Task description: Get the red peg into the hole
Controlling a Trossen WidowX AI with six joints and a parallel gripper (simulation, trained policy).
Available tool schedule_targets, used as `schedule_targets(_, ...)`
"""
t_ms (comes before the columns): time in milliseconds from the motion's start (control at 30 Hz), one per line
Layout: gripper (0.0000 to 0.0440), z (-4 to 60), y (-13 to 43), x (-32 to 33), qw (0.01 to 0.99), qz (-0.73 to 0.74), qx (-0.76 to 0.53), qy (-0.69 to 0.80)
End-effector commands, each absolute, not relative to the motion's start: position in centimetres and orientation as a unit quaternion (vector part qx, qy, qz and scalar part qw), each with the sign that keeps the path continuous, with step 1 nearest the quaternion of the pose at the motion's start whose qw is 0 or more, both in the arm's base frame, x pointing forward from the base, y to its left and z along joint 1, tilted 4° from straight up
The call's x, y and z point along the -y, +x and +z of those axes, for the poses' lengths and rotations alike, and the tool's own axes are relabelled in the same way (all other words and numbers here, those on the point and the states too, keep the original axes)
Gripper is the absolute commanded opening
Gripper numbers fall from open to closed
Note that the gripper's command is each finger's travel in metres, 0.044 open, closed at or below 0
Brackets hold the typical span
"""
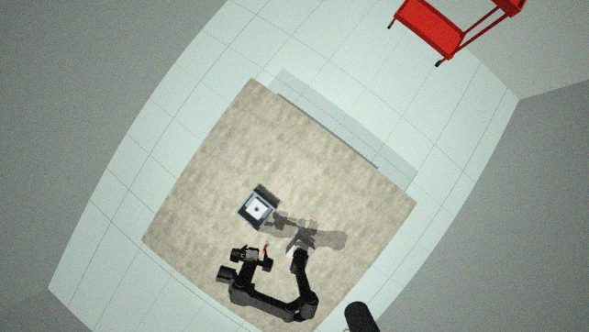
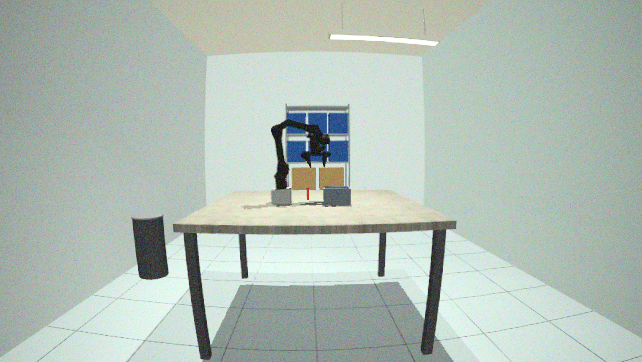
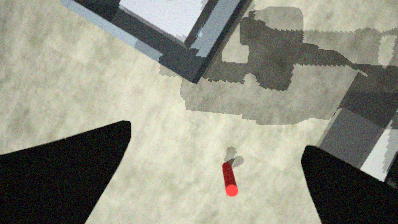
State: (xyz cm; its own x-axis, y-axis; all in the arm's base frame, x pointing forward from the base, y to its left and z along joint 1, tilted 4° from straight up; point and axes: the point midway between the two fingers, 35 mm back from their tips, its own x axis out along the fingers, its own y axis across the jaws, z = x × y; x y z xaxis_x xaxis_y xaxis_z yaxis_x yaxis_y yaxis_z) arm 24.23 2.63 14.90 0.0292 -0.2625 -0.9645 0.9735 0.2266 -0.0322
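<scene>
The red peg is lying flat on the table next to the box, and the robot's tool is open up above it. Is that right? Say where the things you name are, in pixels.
Not quite: the peg (image 2: 308, 194) (image 3: 229, 177) stands upright, as the exterior view shows. The rest is right.

Bkgd stuff on my cams — cart, bin, shelving, lamp.
Top view: I've got a red cart (image 1: 428, 28) on the tiled floor, well apart from the table, cut off by the frame edge. Exterior: dark cyl. bin (image 2: 150, 247) upright on the floor to the table's left; shelf rack (image 2: 348, 150) at the back wall w/ blue bins (image 2: 338, 123) above cardboard-coloured boxes (image 2: 331, 178) — plus a lit strip lamp (image 2: 383, 40) hanging from the ceiling.
</scene>
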Motion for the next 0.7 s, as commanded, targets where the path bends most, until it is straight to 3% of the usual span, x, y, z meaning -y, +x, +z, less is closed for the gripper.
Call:
schedule_targets(0, 0.044, 13.5, 23.0, -3.9, 0.611, -0.5, -0.506, 0.347)
schedule_targets(667, 0.044, 4.3, 20.2, -7.0, 0.599, -0.49, -0.567, 0.283)
